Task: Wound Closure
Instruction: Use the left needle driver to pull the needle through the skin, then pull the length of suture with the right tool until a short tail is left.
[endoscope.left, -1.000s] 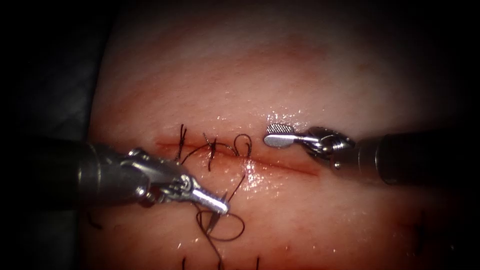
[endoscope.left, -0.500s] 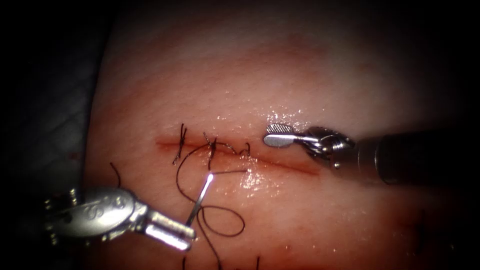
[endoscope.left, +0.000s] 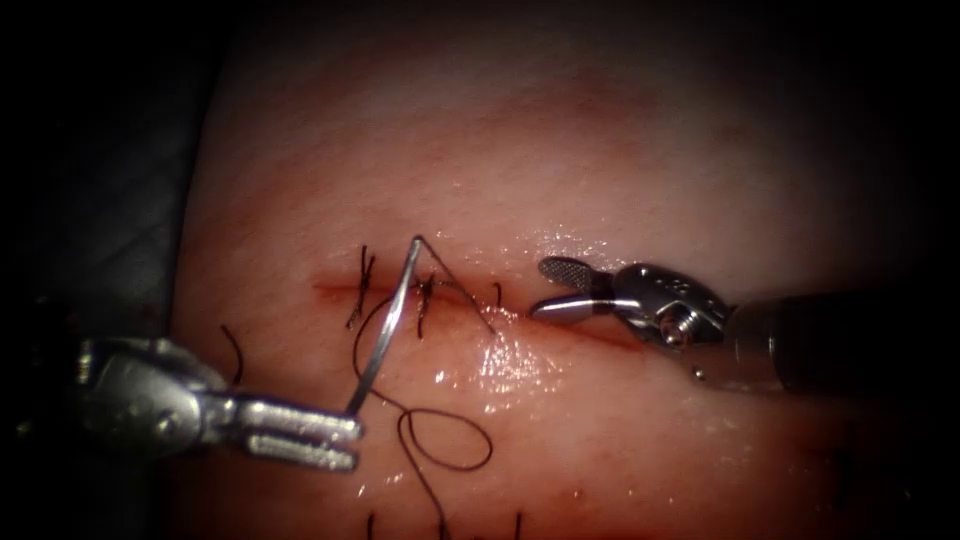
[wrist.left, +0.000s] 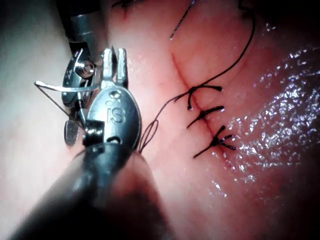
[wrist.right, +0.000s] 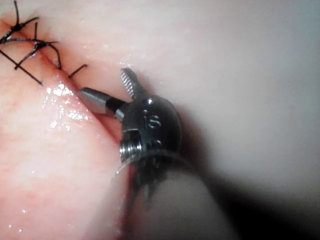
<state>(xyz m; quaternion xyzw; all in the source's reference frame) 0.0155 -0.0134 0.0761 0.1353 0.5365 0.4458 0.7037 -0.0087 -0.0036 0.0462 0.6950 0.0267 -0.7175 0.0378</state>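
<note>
My left tool (endoscope.left: 300, 445), below the cut (endoscope.left: 560, 328), jaws clamped on needle (endoscope.left: 385, 325) near its tip end; needle's out of tissue (endoscope.left: 600, 150), tail up over cut. Thread (endoscope.left: 445, 440) loops below cut. My right tool (endoscope.left: 555, 288), jaws apart at cut, holding nothing.

2 tools: left tool (endoscope.left: 305, 445), right tool (endoscope.left: 560, 288). 1 needle (endoscope.left: 385, 325). 1 thread (endoscope.left: 445, 450), 1 loop near side of cut (endoscope.left: 590, 335). 2 stitches (wrist.left: 207, 117) at cut's left end. 2 cuts, 1 tissue (endoscope.left: 600, 150).
</note>
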